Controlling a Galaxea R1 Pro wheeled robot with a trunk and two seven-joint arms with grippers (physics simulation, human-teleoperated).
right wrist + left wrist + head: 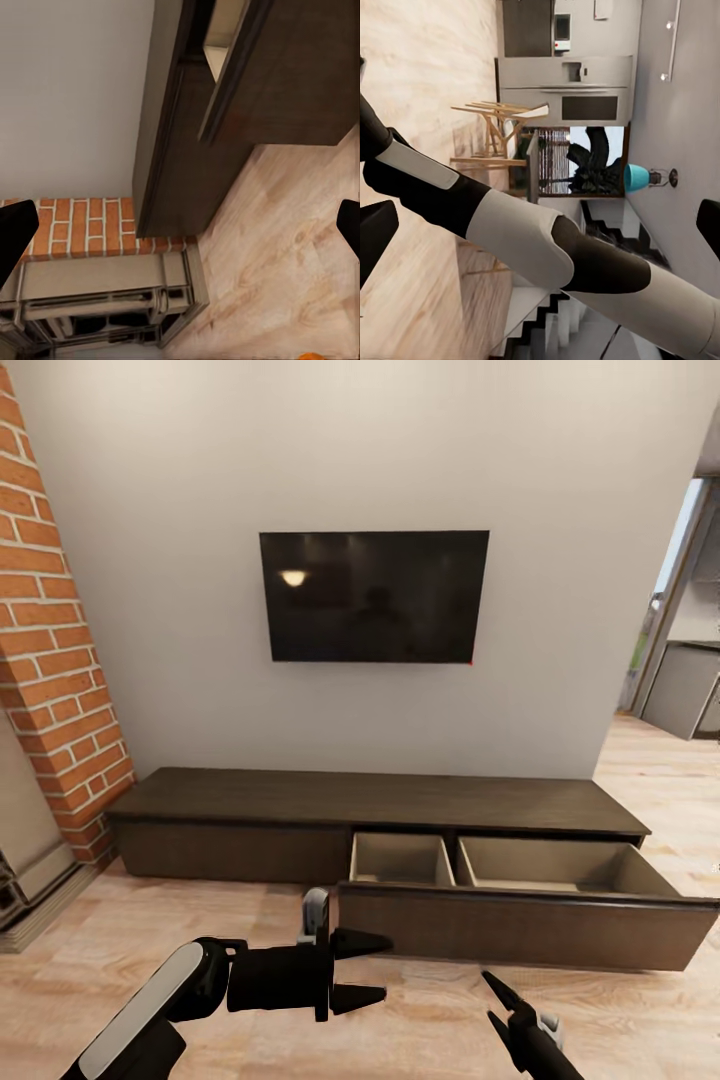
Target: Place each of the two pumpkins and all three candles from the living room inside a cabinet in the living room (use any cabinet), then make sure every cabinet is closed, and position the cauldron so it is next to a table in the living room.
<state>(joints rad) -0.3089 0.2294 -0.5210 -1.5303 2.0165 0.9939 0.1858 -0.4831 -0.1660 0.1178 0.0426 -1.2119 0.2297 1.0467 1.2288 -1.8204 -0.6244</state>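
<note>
An orange thing (315, 355) is peeking in at the right wrist view's edge (too cropped to identify), lying on the floor (285, 247)

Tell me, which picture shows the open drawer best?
The head view: the open drawer shows whole, both pale compartments empty. The right wrist view catches just the drawer's front and a sliver of pale inside. The left wrist view looks toward a kitchen instead.

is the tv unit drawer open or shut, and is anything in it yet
Open. The cabinet has its right drawer pulled out, showing two pale compartments. Both look empty in the head view, though the front panel hides their near edge.
</note>
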